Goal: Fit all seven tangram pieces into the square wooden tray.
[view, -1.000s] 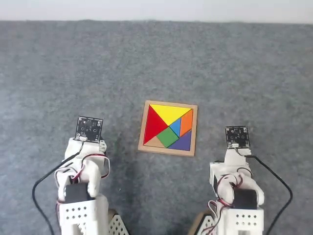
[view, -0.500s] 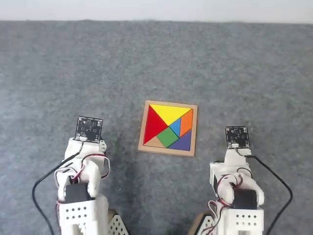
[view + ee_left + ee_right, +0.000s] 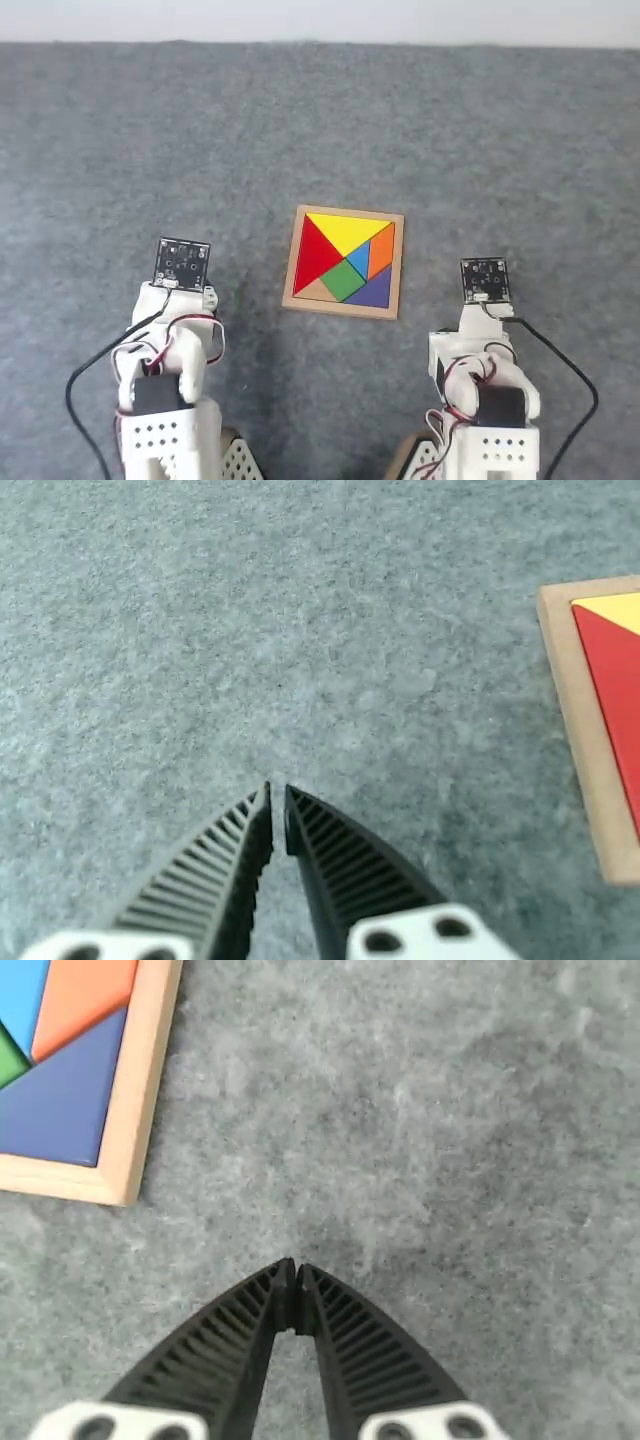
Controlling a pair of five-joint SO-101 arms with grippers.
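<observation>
Left hand (image 3: 277, 792): black ribbed fingers closed tip to tip with nothing between them, low over the bench, on the tray's left side and well apart from it.
Right hand (image 3: 296, 1265): fingers pressed together, holding nothing, above the bench near the tray's near right corner.
Bench (image 3: 450, 130): grey, carpet-like surface.
Square wooden tray (image 3: 341, 309): flat on the bench between the two arms and a little beyond them, slightly turned.
Pieces: all seven lie inside the tray: large red triangle (image 3: 315, 255), large yellow triangle (image 3: 347, 232), orange parallelogram (image 3: 381, 252), small blue triangle (image 3: 358, 260), green square (image 3: 343, 280), purple triangle (image 3: 372, 291), tan triangle (image 3: 312, 291).
</observation>
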